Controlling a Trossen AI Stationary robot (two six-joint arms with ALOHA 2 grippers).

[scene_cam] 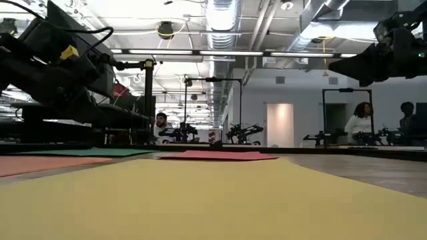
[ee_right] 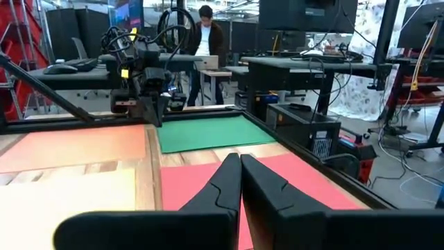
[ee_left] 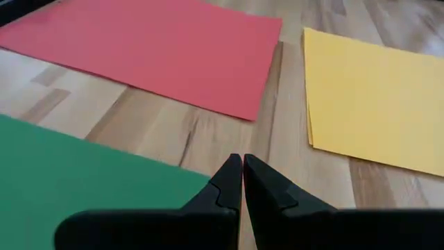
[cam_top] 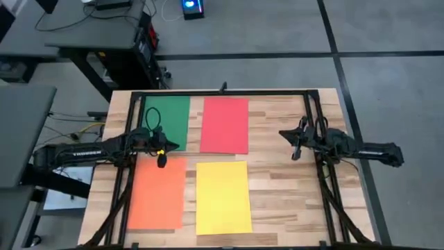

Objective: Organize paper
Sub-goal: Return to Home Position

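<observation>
Four sheets of paper lie flat on the wooden table, apart from one another: green (cam_top: 166, 117) at the far left, red (cam_top: 225, 125) beside it, orange (cam_top: 157, 192) at the near left, yellow (cam_top: 223, 197) at the near middle. My left gripper (cam_top: 175, 146) is shut and hovers over the near right corner of the green sheet (ee_left: 76, 187), with the red sheet (ee_left: 152, 48) and yellow sheet (ee_left: 381, 97) ahead of it. My right gripper (cam_top: 282, 132) is shut and raised above bare wood to the right of the red sheet (ee_right: 291, 180).
A black metal frame (cam_top: 229, 92) runs along the table's far edge and down both sides beneath the arms. Bare wood (cam_top: 277, 180) lies right of the yellow and red sheets. Beyond the table stand benches, other equipment and people (scene_cam: 360, 120).
</observation>
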